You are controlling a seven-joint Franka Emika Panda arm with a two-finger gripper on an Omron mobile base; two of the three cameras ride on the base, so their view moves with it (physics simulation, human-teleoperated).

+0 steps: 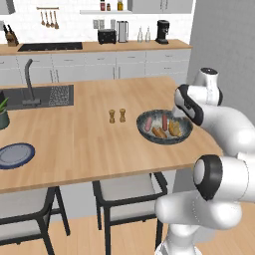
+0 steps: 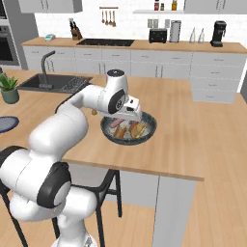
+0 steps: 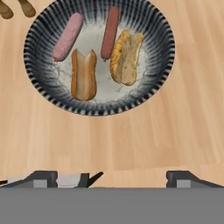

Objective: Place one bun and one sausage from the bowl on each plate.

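Observation:
The dark grey bowl (image 3: 98, 57) lies below my hand on the wooden counter, near its right end (image 1: 164, 127). Inside it lie a pink sausage (image 3: 68, 36) and a reddish-brown sausage (image 3: 110, 31). Below them are a golden-tan bun (image 3: 83, 74) and a paler split bun (image 3: 127, 57). My gripper (image 3: 113, 178) hovers open over the bowl's near side, with nothing between its fingers. In the right base view the hand (image 2: 130, 110) hangs over the bowl (image 2: 129, 130). A blue-grey plate (image 1: 15, 154) rests far to the left by the counter's front edge.
Two small brown shakers (image 1: 117, 115) stand just left of the bowl. A sink with a tap (image 1: 35, 97) and a potted plant (image 1: 2, 115) sit at the counter's far left. Two stools (image 1: 127, 191) are tucked under the front edge.

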